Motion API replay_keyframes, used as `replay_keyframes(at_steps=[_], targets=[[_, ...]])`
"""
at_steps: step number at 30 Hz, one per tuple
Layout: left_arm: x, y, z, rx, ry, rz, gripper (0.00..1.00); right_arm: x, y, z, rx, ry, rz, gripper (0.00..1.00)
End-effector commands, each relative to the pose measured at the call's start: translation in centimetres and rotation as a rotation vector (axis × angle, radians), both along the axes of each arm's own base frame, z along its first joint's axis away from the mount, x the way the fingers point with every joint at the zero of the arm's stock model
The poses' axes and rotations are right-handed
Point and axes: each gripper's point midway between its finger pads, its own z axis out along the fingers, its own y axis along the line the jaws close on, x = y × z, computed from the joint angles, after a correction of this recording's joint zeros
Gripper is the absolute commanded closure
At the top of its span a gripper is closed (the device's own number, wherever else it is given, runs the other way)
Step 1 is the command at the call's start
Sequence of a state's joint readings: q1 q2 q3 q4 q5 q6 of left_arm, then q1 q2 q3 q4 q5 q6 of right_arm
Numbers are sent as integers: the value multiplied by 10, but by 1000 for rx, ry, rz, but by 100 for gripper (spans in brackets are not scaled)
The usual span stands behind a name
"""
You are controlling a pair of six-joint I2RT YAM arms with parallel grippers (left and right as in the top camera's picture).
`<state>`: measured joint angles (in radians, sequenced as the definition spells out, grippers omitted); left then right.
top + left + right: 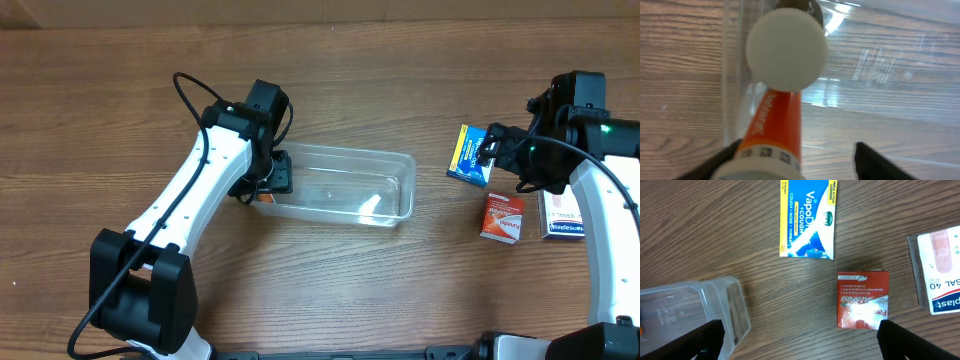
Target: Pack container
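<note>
The clear plastic container lies in the middle of the table. My left gripper is at its left end. In the left wrist view the jaws are open around an orange bottle with a white cap. The bottle rests against the left finger, and the right finger stands apart from it. The bottle sits by the container's left wall. My right gripper is open and empty, above the table beside a blue box. Its jaws are spread wide over bare wood.
A blue cough-drop box, a red box and a white plaster box lie on the table at the right. The container's right end shows in the right wrist view.
</note>
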<state>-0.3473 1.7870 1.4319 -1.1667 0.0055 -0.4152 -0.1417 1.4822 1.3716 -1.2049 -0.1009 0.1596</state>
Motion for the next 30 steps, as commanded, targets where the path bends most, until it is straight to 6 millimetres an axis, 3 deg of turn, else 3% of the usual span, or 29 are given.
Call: replay_keyframes(at_steps=[1, 7, 11, 12, 14, 16, 21, 26, 30], targets=[[4, -1, 9, 10, -16, -5, 25, 6, 0, 10, 0, -33, 4, 0], [22, -7, 63, -17, -98, -15, 25, 6, 0, 10, 0, -33, 3, 0], [30, 9, 106, 51, -182, 25, 23, 6, 0, 10, 0, -31, 3, 0], [32, 13, 120, 56, -215, 33, 22, 5, 0, 10, 1, -29, 4, 7], [33, 21, 146, 42, -282, 52, 21, 3, 0, 9, 3, -18, 3, 35], [33, 32, 176, 19, -370, 82, 20, -3, 8, 7, 20, 5, 21, 96], [15, 75, 239, -20, -574, 200, 11, -35, 53, 1, 90, 137, 142, 96], [2, 104, 258, -10, -634, 278, 7, -72, 117, -5, 72, 244, 368, 96], [2, 108, 258, -2, -632, 280, 8, -110, 164, -23, 47, 336, 441, 96]])
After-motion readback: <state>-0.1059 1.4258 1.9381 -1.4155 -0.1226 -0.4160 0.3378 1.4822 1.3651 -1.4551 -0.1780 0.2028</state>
